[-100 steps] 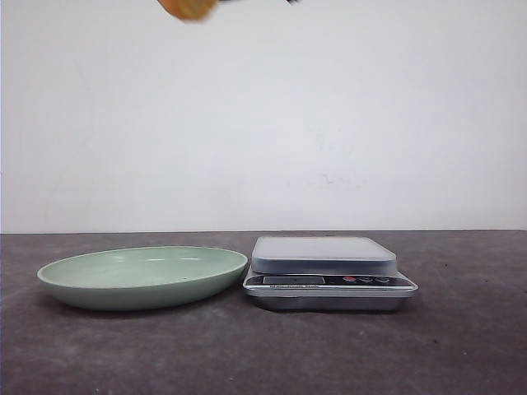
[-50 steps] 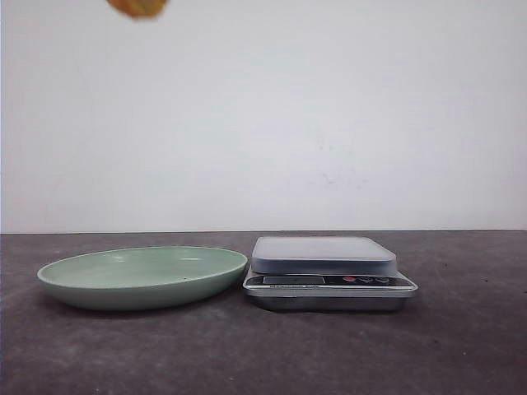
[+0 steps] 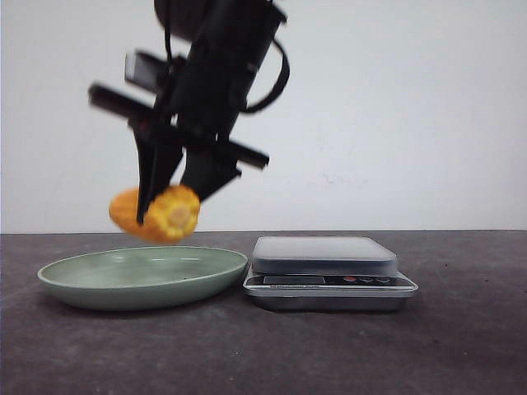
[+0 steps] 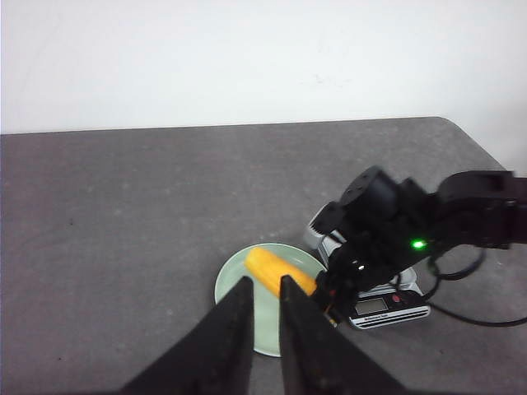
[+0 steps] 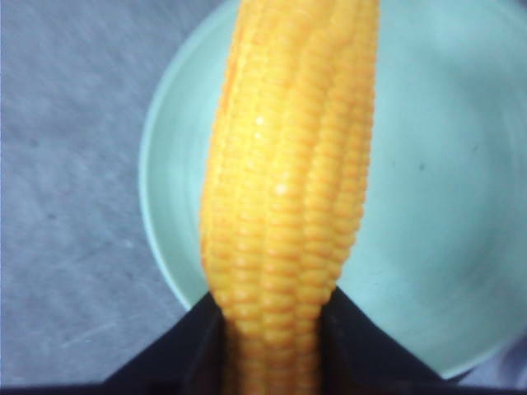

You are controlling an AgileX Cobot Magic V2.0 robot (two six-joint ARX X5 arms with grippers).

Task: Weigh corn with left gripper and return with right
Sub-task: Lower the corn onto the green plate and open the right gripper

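Front view shows the green plate point(image 3: 123, 284) on the left of the gray table point(image 3: 461, 346), and the right gripper point(image 3: 169, 202) hangs over it, pinching the corn point(image 3: 160, 216) tight between its black fingers, up in the air and not touching the plate. Next to the plate on the right sits the scale point(image 3: 329, 271), close beside it, with nothing on top. Left gripper point(image 4: 263, 321) is far back from the plate, its fingers nearly together and holding nothing.
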